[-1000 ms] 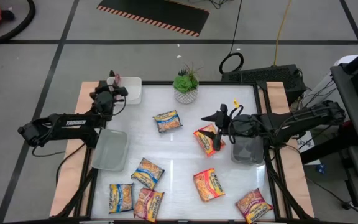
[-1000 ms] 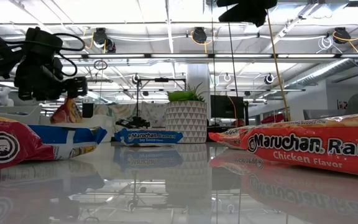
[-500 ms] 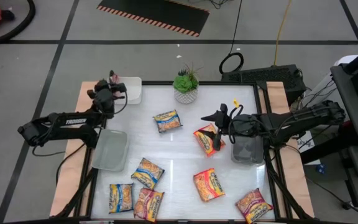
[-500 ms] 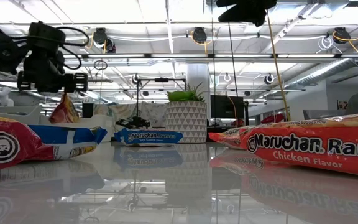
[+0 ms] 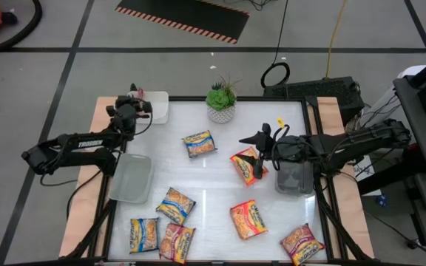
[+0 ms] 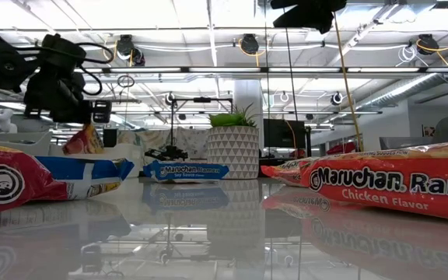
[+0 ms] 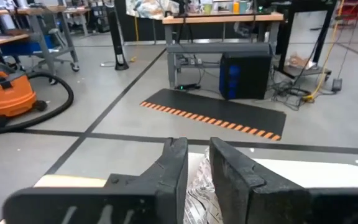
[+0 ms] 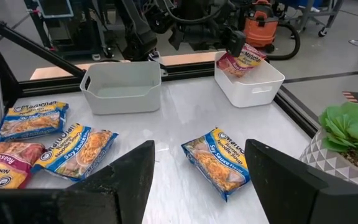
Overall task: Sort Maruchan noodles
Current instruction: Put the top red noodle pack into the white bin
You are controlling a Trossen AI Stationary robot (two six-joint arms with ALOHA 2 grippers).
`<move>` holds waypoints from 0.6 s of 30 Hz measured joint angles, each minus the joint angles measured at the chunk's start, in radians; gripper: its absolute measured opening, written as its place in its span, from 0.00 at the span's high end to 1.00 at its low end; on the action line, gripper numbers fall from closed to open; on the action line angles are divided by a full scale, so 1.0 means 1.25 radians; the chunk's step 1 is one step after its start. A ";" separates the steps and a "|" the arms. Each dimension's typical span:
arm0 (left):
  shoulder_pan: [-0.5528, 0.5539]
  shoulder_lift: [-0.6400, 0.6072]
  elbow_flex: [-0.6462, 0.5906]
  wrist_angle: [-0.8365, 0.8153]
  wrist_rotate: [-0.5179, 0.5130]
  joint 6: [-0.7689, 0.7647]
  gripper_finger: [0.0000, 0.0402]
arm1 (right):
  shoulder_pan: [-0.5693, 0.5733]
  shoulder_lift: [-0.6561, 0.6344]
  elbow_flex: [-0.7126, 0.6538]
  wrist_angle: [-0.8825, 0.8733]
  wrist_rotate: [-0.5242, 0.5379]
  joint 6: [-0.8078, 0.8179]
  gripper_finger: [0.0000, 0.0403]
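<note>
A red Maruchan noodles packet stands on edge in the white tray at the table's far left, with its lower end in the tray. My left gripper is right above it, fingers drawn close on its top edge. My right gripper hangs open above an orange packet at mid-table, with nothing between its fingers. Several more packets lie flat on the table: a blue-and-yellow one, another, an orange one and a red one. My left gripper has the red packet's crimped silver top edge between its two fingers, with only a narrow gap left. The fingers come nearly level from the table's left side. The packet stands tilted below them, its lower part inside the white tray.
A grey tray lies on the left and a second grey tray lies under my right arm. A potted plant stands at the far edge, middle. Three packets lie by the near edge.
My left gripper has stayed over the white tray, rising slightly and settling back, and has rolled a little about its own axis. The red packet has kept its place in the tray.
</note>
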 joint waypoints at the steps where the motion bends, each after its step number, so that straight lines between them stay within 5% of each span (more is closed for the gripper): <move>1: 0.000 0.000 0.000 0.000 0.000 0.000 0.80 | 0.000 0.000 0.000 0.000 0.000 0.000 0.40; 4: 0.000 0.000 0.000 -0.001 0.000 0.004 0.81 | 0.000 0.000 0.000 0.000 0.000 0.000 0.40; 9: 0.000 0.000 -0.002 0.025 0.007 -0.012 0.98 | 0.000 0.000 0.000 0.000 0.000 0.000 0.40; 18: -0.002 -0.028 -0.033 0.198 0.077 -0.112 0.99 | 0.000 0.000 0.000 0.001 0.000 -0.002 0.40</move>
